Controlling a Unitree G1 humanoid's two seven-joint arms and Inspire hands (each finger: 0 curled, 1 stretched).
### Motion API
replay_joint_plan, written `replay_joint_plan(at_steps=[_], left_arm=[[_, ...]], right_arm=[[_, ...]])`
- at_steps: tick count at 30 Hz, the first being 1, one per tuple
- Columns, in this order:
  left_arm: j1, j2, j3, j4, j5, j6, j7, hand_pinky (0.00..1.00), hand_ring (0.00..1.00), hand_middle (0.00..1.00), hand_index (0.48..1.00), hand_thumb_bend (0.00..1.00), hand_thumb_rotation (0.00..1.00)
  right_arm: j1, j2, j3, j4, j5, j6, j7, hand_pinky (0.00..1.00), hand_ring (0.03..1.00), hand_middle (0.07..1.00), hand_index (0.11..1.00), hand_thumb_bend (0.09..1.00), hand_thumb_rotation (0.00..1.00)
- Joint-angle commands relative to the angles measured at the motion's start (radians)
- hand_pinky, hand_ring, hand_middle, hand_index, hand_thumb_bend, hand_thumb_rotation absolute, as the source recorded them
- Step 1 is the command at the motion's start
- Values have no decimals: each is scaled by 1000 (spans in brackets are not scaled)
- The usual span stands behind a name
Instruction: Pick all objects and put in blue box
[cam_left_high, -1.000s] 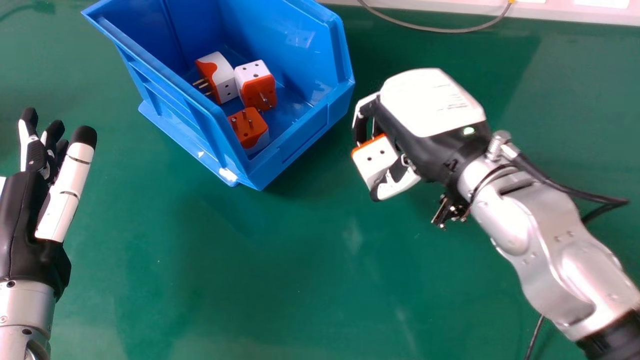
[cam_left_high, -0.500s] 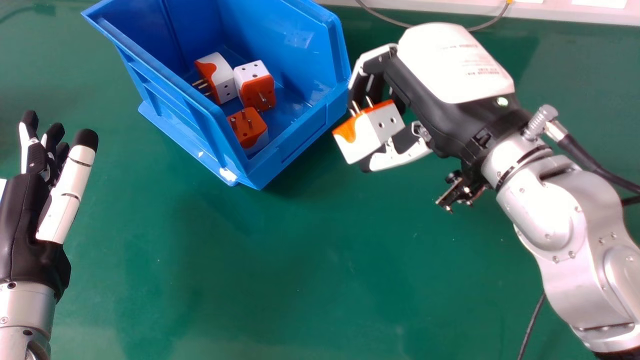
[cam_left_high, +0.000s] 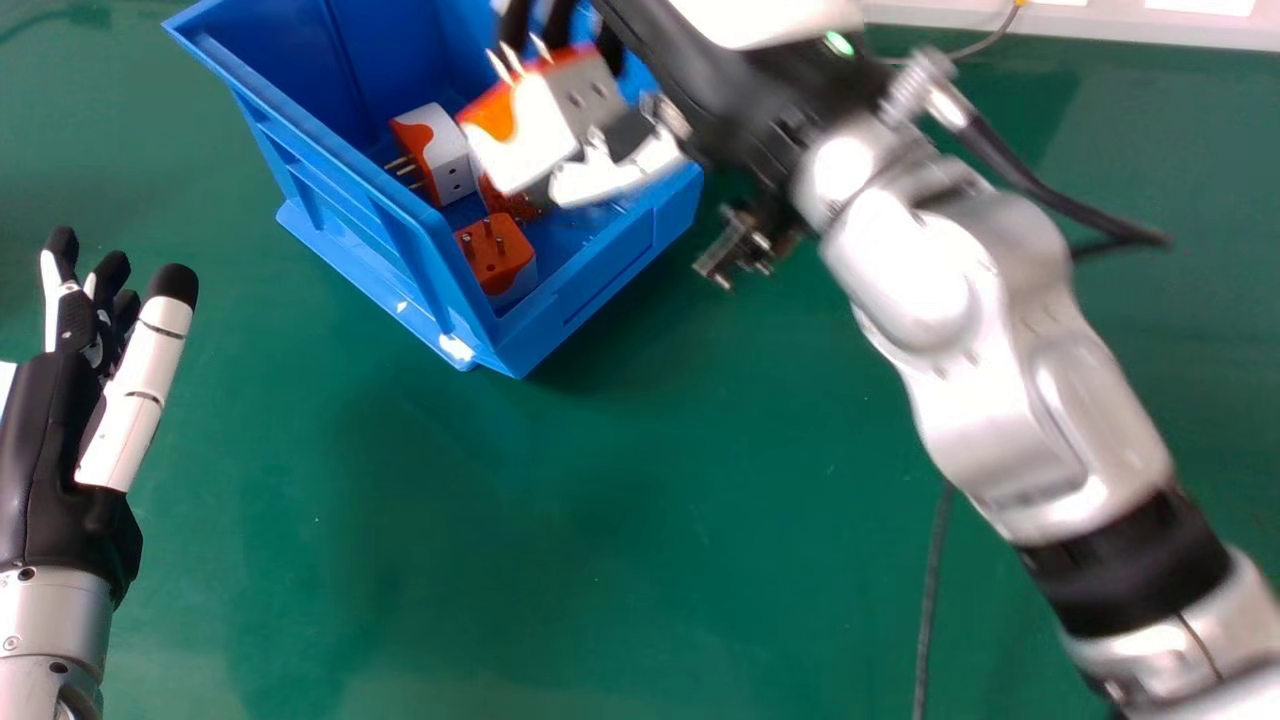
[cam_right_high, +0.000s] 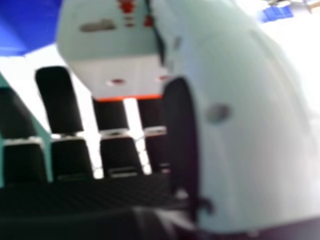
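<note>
In the head view, the robot's right hand (cam_left_high: 680, 75) has a white and orange block-shaped plastic plug adapter (cam_left_high: 530, 130) pinched between its thumb and bent fingers, above the open-topped blue plastic box (cam_left_high: 610, 275). The step in hand looks to be the drop-off. The next move calls for bringing the adapter clear of the rim, lowering it, and easing the thumb away so that it falls among the others. The held piece is tilted, its metal pins pointing up and away from the robot, with round socket holes on a white side face. Inside the box lie a white and orange adapter on its side (cam_left_high: 440, 160), an orange-faced one with pins up (cam_left_high: 495, 255), and a third (cam_left_high: 510, 205) partly hidden behind the held one. The left hand (cam_left_high: 60, 450), fingers loosely straight, is over the green surface (cam_left_high: 500, 500) at the left edge.

In the right hand view, the held adapter sits against the thumb, showing white faces, dark-red openings and a thin orange edge. The grip seems secure enough for release.
</note>
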Motion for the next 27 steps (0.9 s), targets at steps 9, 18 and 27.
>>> replay_joint_plan(at_steps=[9, 18, 27], left_arm=[[6, 2, -4, 3, 10, -48, 5, 1000, 1000, 1000, 1000, 555, 735], [17, -10, -13, -1, 8, -69, 9, 1000, 1000, 1000, 1000, 549, 730], [19, -5, -10, 2, -2, -78, 2, 1000, 1000, 1000, 1000, 551, 728]], right_arm=[[-481, 181, 81, 705, -30, -87, -325, 295, 423, 532, 549, 486, 0], [-615, 263, 158, 1060, -42, -118, -417, 318, 430, 522, 528, 492, 0], [-598, 283, 206, 1104, -50, -134, -436, 327, 439, 513, 500, 495, 0]])
